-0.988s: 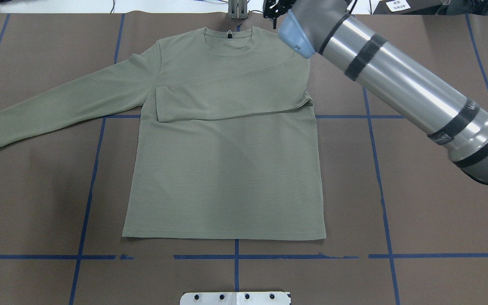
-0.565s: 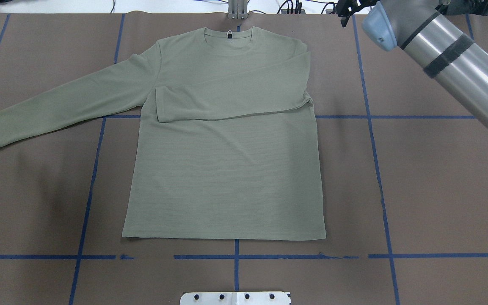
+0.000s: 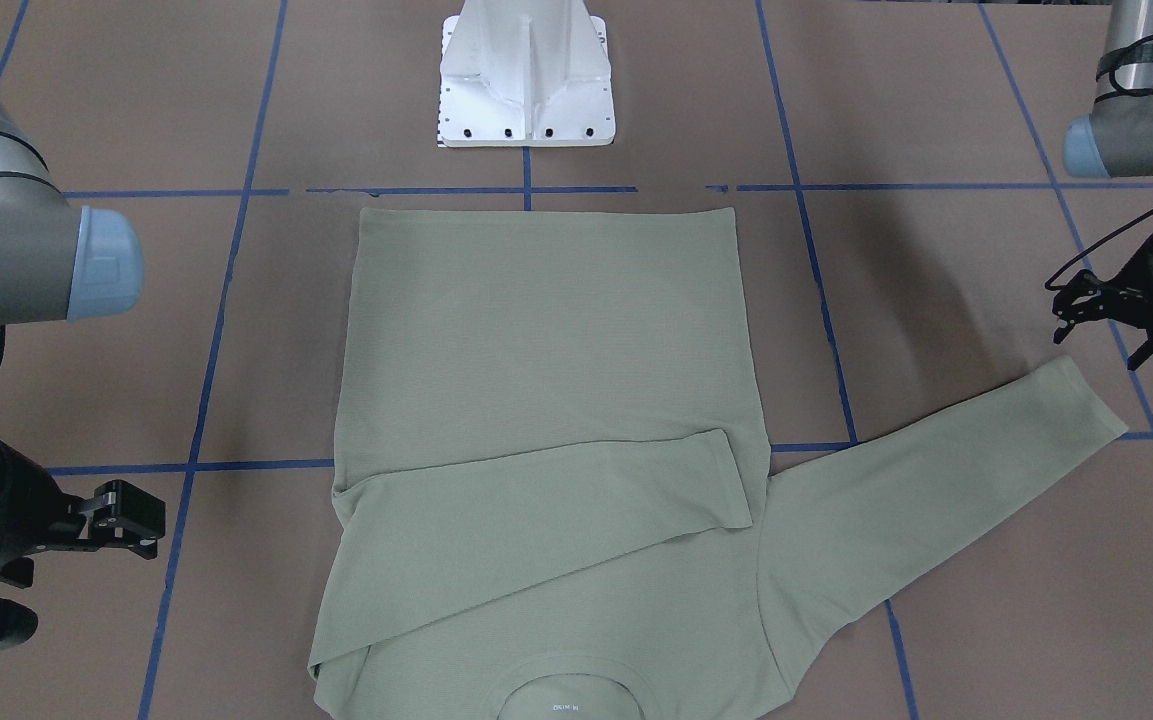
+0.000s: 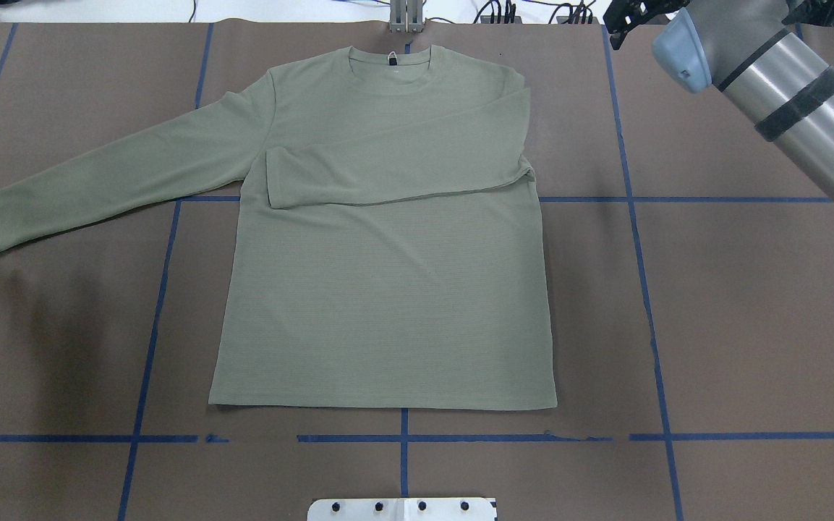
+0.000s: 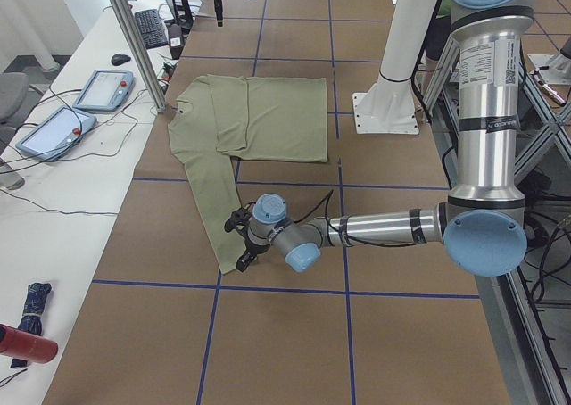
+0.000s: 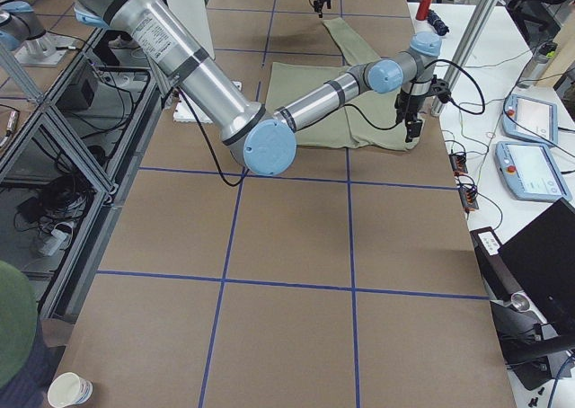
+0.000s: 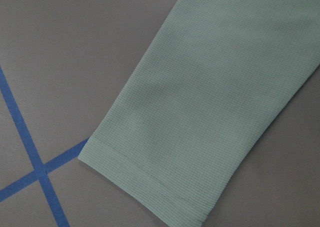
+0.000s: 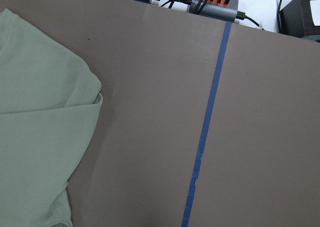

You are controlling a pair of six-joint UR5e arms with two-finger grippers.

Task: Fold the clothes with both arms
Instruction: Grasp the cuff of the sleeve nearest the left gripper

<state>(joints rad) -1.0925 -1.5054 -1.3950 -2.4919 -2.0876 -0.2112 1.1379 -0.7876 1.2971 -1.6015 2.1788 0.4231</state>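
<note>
Shirt [image 4: 388, 289] is laid flat on the brown counter [image 4: 713, 325], front up, with the collar at the far edge. One sleeve [image 4: 388, 170] is folded across the chest. The other sleeve is stretched straight out toward the left gripper [image 3: 1116, 315].

The left gripper is seen low over the counter with its jaws spread wide and nothing held. The cuff [image 7: 150, 187] lies just beside and below it, and the wrist view is filled by the cuff hem and a blue tape cross [image 7: 37, 172]. It is not touching the cloth.

The right gripper [image 3: 126, 522] is held off the shirt, out past the folded shoulder near the collar end. Nothing is held in it, and its jaws are spread wide. The shoulder fold [image 8: 75, 102] is seen to one side of it, with bare counter and a tape line [image 8: 210, 127] below.
</note>
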